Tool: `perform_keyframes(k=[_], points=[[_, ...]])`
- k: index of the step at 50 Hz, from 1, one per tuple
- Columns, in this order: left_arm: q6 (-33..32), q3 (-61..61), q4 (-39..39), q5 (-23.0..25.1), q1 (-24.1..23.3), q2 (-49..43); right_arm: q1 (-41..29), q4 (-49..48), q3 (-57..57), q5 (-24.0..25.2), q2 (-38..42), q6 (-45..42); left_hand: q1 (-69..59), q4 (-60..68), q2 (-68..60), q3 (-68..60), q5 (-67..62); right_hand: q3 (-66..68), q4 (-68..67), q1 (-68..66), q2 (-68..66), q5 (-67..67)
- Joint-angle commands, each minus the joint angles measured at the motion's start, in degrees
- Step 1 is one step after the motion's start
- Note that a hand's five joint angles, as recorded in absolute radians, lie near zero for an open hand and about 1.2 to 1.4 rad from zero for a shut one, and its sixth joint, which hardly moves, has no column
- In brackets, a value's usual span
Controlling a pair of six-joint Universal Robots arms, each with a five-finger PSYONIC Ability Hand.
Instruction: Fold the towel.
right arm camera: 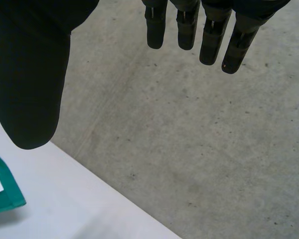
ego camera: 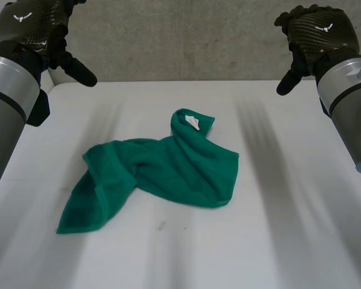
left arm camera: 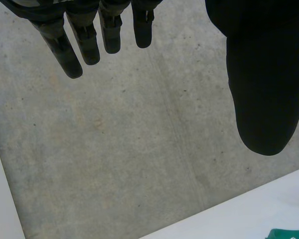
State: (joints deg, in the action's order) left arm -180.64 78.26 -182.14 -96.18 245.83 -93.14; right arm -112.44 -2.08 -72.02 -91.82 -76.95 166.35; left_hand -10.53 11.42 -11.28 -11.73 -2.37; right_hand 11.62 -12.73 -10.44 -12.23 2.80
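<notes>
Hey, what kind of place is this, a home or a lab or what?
Probably a robot lab or test bench, not a home: a plain white table, bare concrete beyond its edge, and a lone crumpled green towel, with the left hand and right hand open above the far corners.

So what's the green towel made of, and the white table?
The green towel looks like soft terry cotton: fuzzy, matte, rumpled, with a stitched hem. The white table looks smooth and hard, maybe laminate or plastic; I can't tell which.
</notes>
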Motion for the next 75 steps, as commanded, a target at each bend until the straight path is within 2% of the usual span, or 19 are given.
perform_keyframes(k=[1, 7, 9, 13, 24, 26, 28, 30, 31, 32, 43, 51, 55, 59, 66, 70, 71, 72, 75], points=[[-0.76, -1.97, 0.82, 0.20, 0.08, -4.76, -0.15, 4.87, 0.66, 5.05, 1.54, -9.69, -0.18, -0.71, 0.56, 1.01, 1.65, -1.62, 2.73, 0.44, 2.23, -2.80], [-6.55, -3.29, 2.32, 0.03, 0.09, -10.65, -2.96, 9.72, 1.18, 7.27, 3.04, -21.14, -0.86, -0.03, -0.12, 0.34, 0.98, -1.62, 2.73, 0.44, 2.23, -2.80], [-12.07, -4.52, 2.49, -0.50, 0.00, -16.08, -4.36, 10.25, 1.18, 7.00, 3.91, -24.04, -0.86, -0.03, -0.12, 0.34, 0.97, -1.62, 2.73, 0.44, 2.23, -2.80], [-17.62, -6.45, 2.32, -0.68, 0.61, -22.85, -5.33, 10.34, 0.92, 6.74, 4.53, -24.85, -1.53, 0.64, -0.79, -0.33, 0.31, -1.62, 2.73, 0.44, 2.23, -2.80], [-19.57, -8.30, 1.70, 0.47, 2.11, -36.68, -5.42, 10.25, 0.92, 6.91, 5.85, -24.94, -4.05, 3.17, -3.31, -2.86, -2.22, -1.62, 2.73, 0.44, 2.23, -2.80], [-19.75, -8.74, 1.70, 0.38, 2.19, -38.60, -5.07, 10.17, 1.09, 7.00, 6.46, -24.85, -10.23, 9.34, -9.49, -9.03, -8.40, -1.62, 2.73, 0.44, 2.23, -2.80], [-20.36, -9.53, 1.61, 0.38, 2.19, -39.84, -4.98, 10.17, 1.27, 7.00, 6.99, -24.41, -29.34, 28.45, -28.60, -28.15, -27.51, -1.62, 2.73, 0.44, 2.23, -2.80], [-20.63, -9.71, 1.53, 0.38, 2.19, -39.84, -5.07, 10.08, 1.62, 6.91, 7.26, -24.23, -38.28, 37.39, -37.54, -37.09, -36.45, -1.62, 2.73, 0.44, 2.23, -2.80], [-20.98, -10.23, 1.53, 0.29, 2.37, -39.58, -5.07, 9.99, 1.80, 6.91, 7.34, -24.06, -61.85, 60.96, -61.11, -60.65, -60.02, -1.62, 2.73, 0.44, 2.23, -2.80], [-21.07, -10.50, 1.44, -0.14, 2.81, -38.62, -5.07, 9.99, 2.41, 6.74, 7.61, -23.19, -69.39, 68.50, -68.65, -68.20, -67.56, -1.62, 2.73, 0.44, 2.23, -2.80], [-21.24, -6.02, -2.95, 0.38, 1.85, -17.01, -1.03, 11.40, 9.00, 7.96, 8.31, -4.73, -69.47, 68.58, -68.72, -68.27, -67.63, -1.62, 2.73, 0.44, 2.23, -2.80], [-21.42, -2.68, -3.31, 0.55, -1.40, -5.58, -0.41, 18.33, 19.45, 21.31, 16.39, 5.91, -69.47, 68.58, -68.72, -68.27, -67.63, -1.62, 2.73, 0.44, 2.23, -2.80], [-21.94, -0.40, -3.31, 1.52, -3.34, -1.71, -0.76, 22.63, 28.05, 31.14, 24.02, 11.26, -69.47, 68.58, -68.72, -68.27, -67.63, -1.62, 2.73, 0.44, 2.23, -2.80], [-25.28, 3.56, -3.31, 4.42, -4.92, 3.74, -1.03, 25.89, 35.96, 37.22, 32.01, 14.78, -69.47, 68.58, -68.72, -68.27, -67.63, -1.62, 2.73, 0.44, 2.23, -2.80], [-30.64, 7.96, -4.10, 6.97, -8.26, 8.93, -4.10, 34.50, 44.94, 41.89, 44.16, 14.97, -69.47, 68.58, -68.72, -68.27, -67.63, -1.62, 2.73, 0.44, 2.23, -2.80], [-31.61, 7.61, -4.10, 7.06, -8.26, 7.97, -6.13, 38.29, 48.81, 41.37, 48.21, 11.55, -69.47, 68.58, -68.72, -68.27, -67.63, 27.97, -26.86, -29.15, -27.36, 26.79], [-31.70, 7.26, -4.19, 7.06, -8.18, 7.36, -6.13, 38.38, 50.13, 40.41, 48.47, 10.23, -69.47, 68.58, -68.72, -68.27, -67.63, 51.22, -50.10, -52.39, -50.60, 50.04], [-31.79, 7.17, -4.36, 7.06, -7.92, 6.83, -6.13, 38.29, 50.92, 40.05, 48.48, 9.79, -69.47, 68.58, -68.72, -68.27, -67.63, 62.27, -61.16, -63.45, -61.66, 61.10], [-32.40, 5.86, -5.24, 6.97, -7.56, 4.64, -6.22, 36.46, 55.82, 36.03, 47.52, 10.22, -69.47, 68.58, -68.72, -68.27, -67.63, 68.38, -67.27, -69.56, -67.77, 67.20]])
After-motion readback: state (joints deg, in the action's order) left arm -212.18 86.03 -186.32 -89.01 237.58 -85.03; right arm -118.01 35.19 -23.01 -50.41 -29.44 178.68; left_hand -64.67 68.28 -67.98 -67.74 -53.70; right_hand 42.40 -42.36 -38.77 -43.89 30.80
